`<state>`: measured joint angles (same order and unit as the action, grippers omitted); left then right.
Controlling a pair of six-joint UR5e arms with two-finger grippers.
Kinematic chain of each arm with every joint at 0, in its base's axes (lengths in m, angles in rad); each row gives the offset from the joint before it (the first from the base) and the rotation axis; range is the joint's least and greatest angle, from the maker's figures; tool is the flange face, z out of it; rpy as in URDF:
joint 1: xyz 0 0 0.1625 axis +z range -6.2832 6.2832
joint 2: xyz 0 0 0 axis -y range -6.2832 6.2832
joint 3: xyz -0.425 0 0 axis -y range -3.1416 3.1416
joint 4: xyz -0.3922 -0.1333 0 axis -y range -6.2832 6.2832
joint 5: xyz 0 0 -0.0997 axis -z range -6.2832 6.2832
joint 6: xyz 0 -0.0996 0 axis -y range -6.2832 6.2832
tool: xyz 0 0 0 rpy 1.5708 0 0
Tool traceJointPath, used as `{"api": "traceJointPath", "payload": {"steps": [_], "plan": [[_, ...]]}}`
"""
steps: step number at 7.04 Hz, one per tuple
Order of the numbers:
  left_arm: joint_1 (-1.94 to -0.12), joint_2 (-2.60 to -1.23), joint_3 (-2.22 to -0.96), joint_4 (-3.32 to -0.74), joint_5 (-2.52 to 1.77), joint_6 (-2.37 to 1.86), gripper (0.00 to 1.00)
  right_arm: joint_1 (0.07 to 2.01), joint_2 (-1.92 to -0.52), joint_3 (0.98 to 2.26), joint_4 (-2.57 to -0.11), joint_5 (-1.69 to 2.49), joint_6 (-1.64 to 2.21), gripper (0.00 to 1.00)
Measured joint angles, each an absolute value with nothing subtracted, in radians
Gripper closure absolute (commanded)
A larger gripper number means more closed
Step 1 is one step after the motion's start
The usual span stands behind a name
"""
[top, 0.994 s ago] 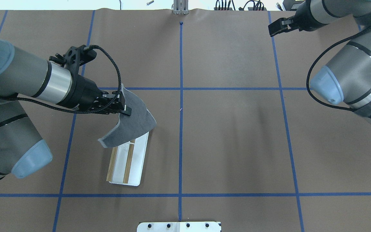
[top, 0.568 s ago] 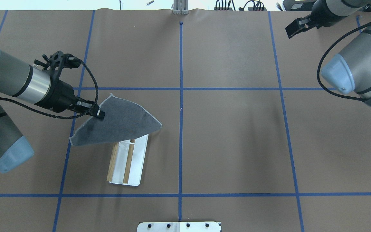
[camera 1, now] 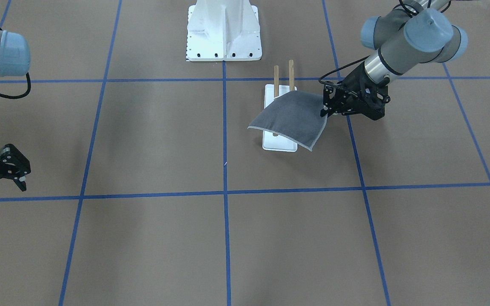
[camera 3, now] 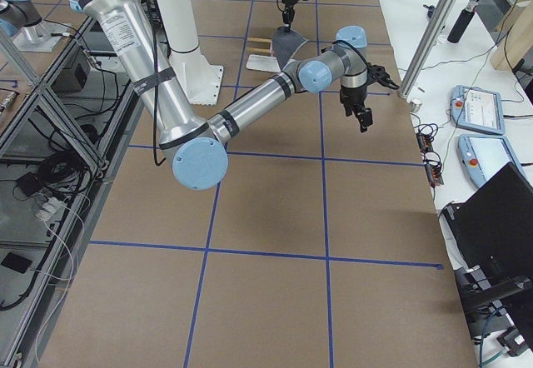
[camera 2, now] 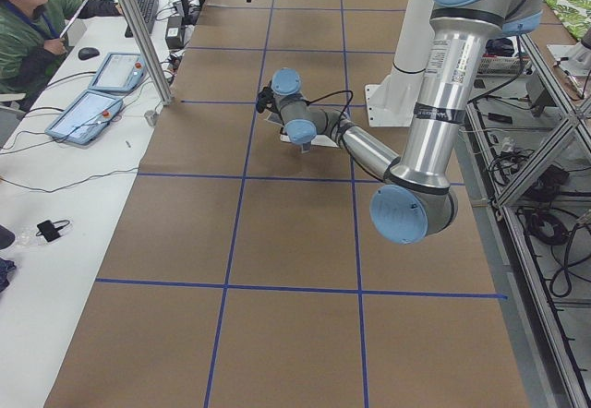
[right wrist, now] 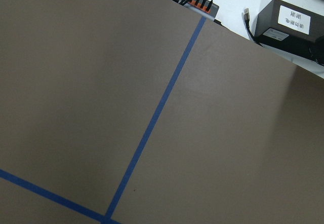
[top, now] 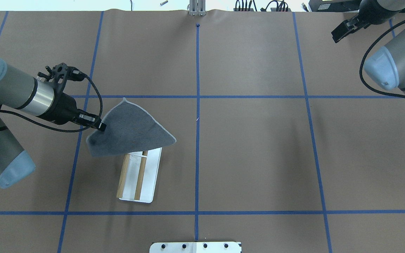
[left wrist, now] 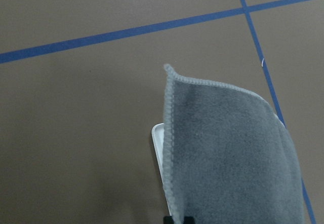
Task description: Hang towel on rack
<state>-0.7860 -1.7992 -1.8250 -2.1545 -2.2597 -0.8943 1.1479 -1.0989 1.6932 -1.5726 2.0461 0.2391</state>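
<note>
The towel [top: 132, 131] is dark grey with a lighter stitched edge and hangs from my left gripper. It covers the far end of the rack [top: 151, 175], a white base with two brown dowels [top: 123, 175]. My left gripper [top: 101, 126] is shut on the towel's left edge and holds it level with the dowel tops. In the front view the towel [camera 1: 289, 119] lies across the dowels [camera 1: 276, 80], with the left gripper [camera 1: 325, 111] at its side. The left wrist view shows the towel [left wrist: 228, 153] over a corner of the white base [left wrist: 158, 138]. My right gripper [camera 1: 21, 172] is open and empty, far off at the table's far right [top: 341, 31].
The large white bolted pedestal [camera 1: 223, 38] stands at the robot's side of the table, behind the rack. Blue tape lines [top: 197, 105] cross the brown table cover. Cables and boxes [right wrist: 291, 24] lie past the far edge.
My left gripper has drawn the towel leftward and down over the rack's far end. My right gripper has moved further right.
</note>
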Motion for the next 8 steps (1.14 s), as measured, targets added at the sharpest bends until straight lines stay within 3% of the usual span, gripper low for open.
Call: {"api": "traceJointPath", "payload": {"steps": [3,5,8], "plan": [[-0.852,-1.819,-1.793,-2.138,-2.249,-0.893,0.01,1.190,-1.104,1.644,-1.571,2.128,0.211,0.00],[-0.961,-1.825,-1.708,-2.107,-2.252,-0.786,0.01,1.270,-1.128,1.571,-1.568,2.232,0.207,0.00],[-1.209,-1.828,-1.659,-1.763,-2.254,-0.265,0.01,1.362,-1.272,1.553,-1.569,2.254,0.087,0.00]]}}
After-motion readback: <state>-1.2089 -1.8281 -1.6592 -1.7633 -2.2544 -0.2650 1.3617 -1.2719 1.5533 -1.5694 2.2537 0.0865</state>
